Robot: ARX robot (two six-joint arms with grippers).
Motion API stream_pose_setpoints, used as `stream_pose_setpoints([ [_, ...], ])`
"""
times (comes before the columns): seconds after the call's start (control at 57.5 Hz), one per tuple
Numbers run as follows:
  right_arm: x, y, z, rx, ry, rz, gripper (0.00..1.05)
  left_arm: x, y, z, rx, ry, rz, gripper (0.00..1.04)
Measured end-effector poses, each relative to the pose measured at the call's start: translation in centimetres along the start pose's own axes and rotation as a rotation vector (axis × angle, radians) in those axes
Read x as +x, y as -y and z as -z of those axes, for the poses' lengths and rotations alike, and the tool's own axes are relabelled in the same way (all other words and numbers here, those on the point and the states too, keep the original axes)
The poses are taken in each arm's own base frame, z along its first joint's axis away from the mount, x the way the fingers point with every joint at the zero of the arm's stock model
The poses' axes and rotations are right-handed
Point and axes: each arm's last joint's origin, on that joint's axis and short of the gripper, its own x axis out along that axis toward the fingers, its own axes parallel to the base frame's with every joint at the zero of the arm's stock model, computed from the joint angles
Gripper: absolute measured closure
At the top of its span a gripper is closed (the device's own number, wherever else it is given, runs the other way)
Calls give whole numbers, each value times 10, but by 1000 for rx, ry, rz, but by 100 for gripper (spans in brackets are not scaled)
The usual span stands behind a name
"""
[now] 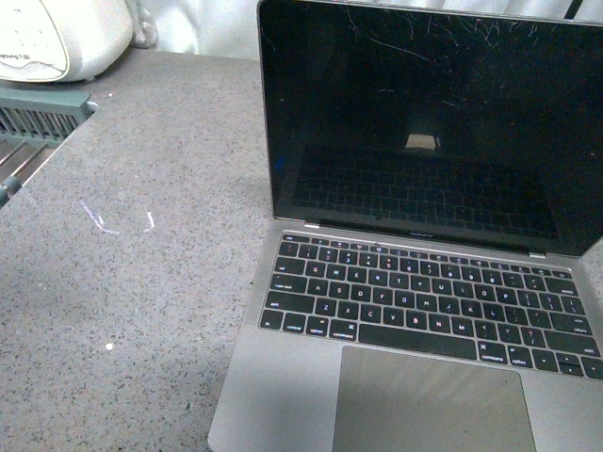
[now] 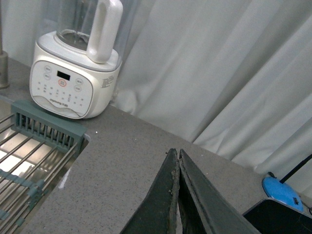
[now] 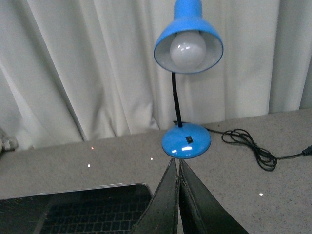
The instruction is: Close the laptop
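Note:
The laptop [image 1: 424,282] stands open on the grey speckled counter, right of centre in the front view. Its scratched black screen is upright and dark, its black keys and large trackpad face me. Neither gripper shows in the front view. My left gripper [image 2: 176,153] is shut and empty, above the counter, with a corner of the laptop's screen [image 2: 278,217] to one side. My right gripper [image 3: 176,163] is shut and empty, held with the top right corner of the laptop's screen [image 3: 73,207] to its left.
A white blender [image 2: 75,73] stands at the counter's back left, also in the front view [image 1: 57,38]. A sink with a green-grey drain rack [image 2: 44,129] lies beside it. A blue desk lamp [image 3: 187,48] with a black cord [image 3: 248,146] stands behind the laptop. White curtains hang behind.

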Motion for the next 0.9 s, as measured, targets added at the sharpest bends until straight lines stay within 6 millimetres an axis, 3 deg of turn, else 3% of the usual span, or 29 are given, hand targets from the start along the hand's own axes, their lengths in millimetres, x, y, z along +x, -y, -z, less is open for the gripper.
stream_pose_setpoints([
  [0.191, 50, 8, -15, -128, -94, -45, 104, 42, 13, -9, 62, -36, 61, 101],
  [0.504, 109, 5, -30, -277, -208, -163, 104, 105, 25, -23, 126, -81, 98, 101],
  [0.643, 129, 0, -26, -305, -273, -224, 104, 128, 38, -17, 168, -122, 148, 101],
  [0.904, 156, -19, -13, -386, -329, -330, 104, 153, 69, -8, 240, -158, 248, 101],
])
